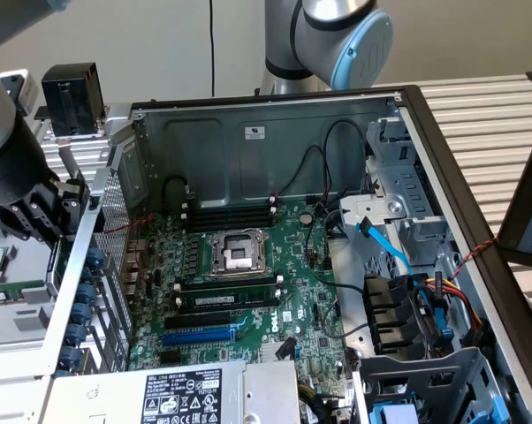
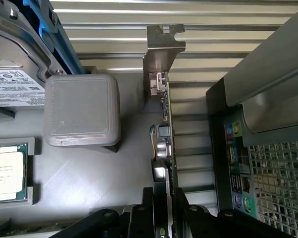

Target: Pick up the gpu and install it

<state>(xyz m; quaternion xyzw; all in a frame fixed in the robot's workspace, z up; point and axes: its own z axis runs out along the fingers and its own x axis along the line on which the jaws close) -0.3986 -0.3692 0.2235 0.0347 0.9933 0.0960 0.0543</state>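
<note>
The gripper (image 1: 47, 215) hangs outside the open computer case (image 1: 266, 141), at about nine o'clock from the motherboard (image 1: 248, 265) in the exterior view, just beyond the perforated rear wall. The arm reaches in from about ten o'clock.

In the wrist view the gripper (image 2: 164, 214) straddles the gpu (image 2: 164, 134), which appears edge-on as a thin strip with small connectors along it. The jaws stand narrow. One of the dark fingers (image 2: 147, 210) stands beside each face of the card, and they have not yet closed on the board. The gripper sits at the end of the card away from its silver bracket (image 2: 161, 49), which is notched at its far tip.

The gpu is well outside the case, over a grey tray (image 2: 89, 183) beside a slatted metal table (image 2: 228, 29). Whether the card's lower edge rests on the tray or is clear of it cannot be told. On one side of the card lies a grey square block (image 2: 82, 109) and, farther off, a processor (image 2: 5, 174) seated in a recess of the tray. On the card's other side stands the case's rear panel with its coloured ports (image 2: 238, 163) and mesh grille.

Inside the case, a RAM stick (image 1: 226, 296) sits at six o'clock from the processor socket (image 1: 235, 253). A blue slot (image 1: 195, 336) lies at six o'clock from that, near the labelled power supply (image 1: 182, 397).
</note>
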